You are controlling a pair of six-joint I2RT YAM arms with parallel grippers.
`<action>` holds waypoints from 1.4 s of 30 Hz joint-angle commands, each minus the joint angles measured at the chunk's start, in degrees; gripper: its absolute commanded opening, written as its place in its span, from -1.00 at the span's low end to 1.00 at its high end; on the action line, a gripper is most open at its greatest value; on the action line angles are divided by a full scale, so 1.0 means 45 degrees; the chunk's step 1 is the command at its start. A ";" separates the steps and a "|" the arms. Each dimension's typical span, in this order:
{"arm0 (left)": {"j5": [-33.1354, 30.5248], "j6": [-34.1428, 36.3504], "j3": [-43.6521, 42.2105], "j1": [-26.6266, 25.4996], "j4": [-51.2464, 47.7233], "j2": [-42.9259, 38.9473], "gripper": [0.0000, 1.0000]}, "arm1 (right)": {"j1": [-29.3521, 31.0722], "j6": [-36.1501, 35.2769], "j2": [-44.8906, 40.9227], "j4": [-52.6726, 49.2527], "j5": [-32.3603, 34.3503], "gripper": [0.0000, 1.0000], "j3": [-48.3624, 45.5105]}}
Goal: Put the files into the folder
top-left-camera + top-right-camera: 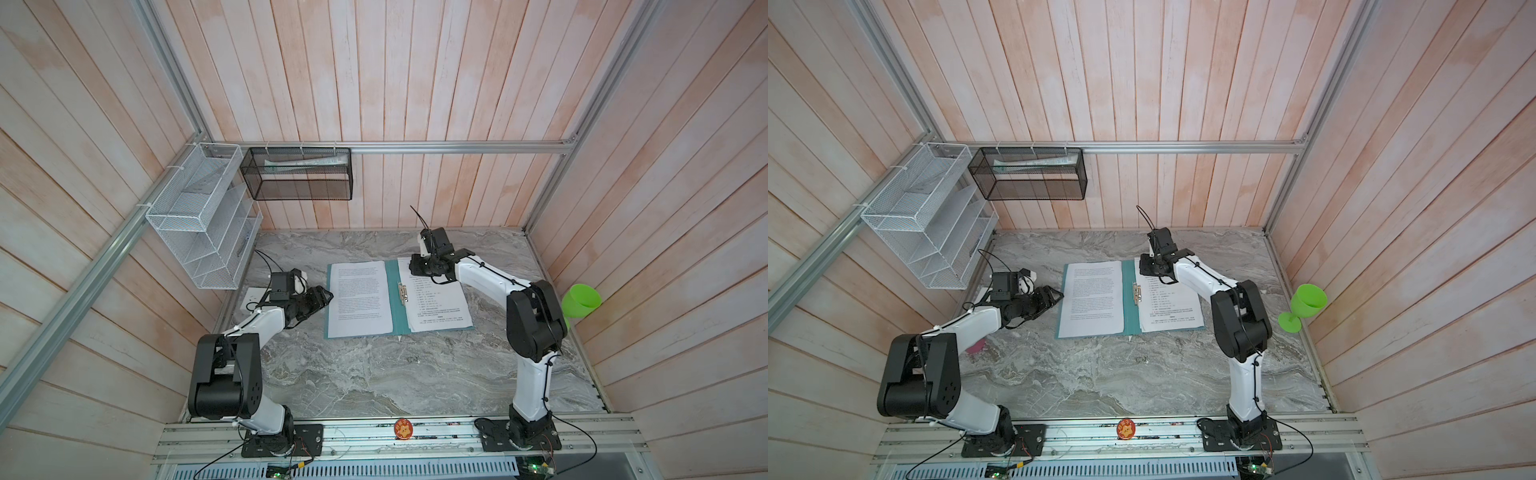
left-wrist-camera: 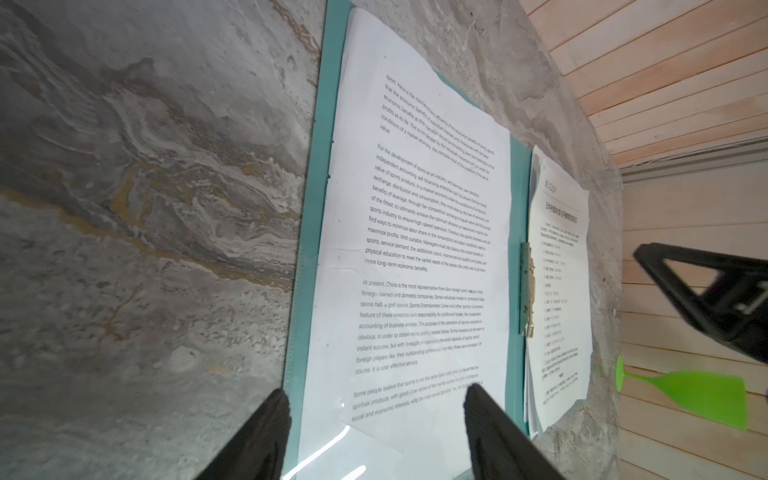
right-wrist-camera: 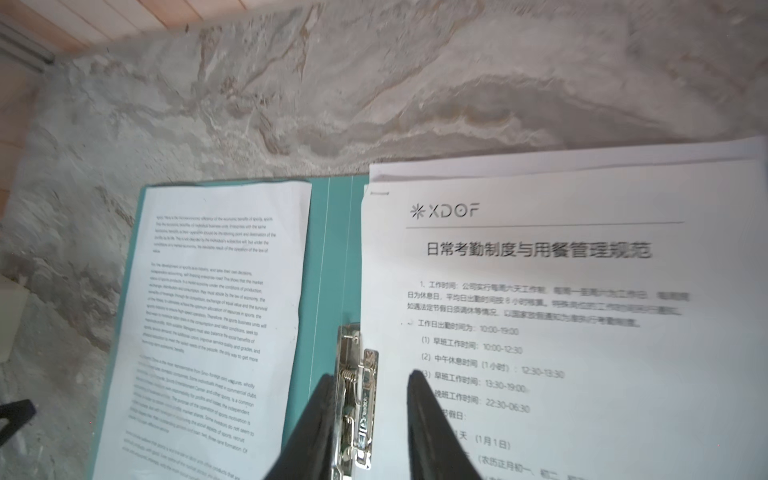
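The teal folder (image 1: 395, 299) lies open and flat on the marble table in both top views. One printed sheet (image 1: 359, 297) rests on its left cover, and a stack of files (image 1: 438, 303) on its right cover overhangs the far edge. A metal clip (image 3: 353, 357) runs along the spine. My left gripper (image 1: 326, 297) is open, low at the folder's left edge; in the left wrist view its fingertips (image 2: 282, 399) straddle that edge and the sheet. My right gripper (image 1: 419, 266) hovers over the far part of the spine, mostly closed, with the clip between its fingers (image 3: 415, 386).
A white wire rack (image 1: 199, 216) and a black mesh basket (image 1: 297, 174) hang on the back left walls. A green plastic goblet (image 1: 1304, 305) stands at the right wall. A white socket block (image 1: 251, 298) sits behind my left arm.
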 commanded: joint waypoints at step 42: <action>0.0157 0.0121 -0.0740 -0.0003 0.0486 0.0429 0.37 | 0.1643 -0.0559 0.2619 -0.2382 0.0813 -0.58 0.1310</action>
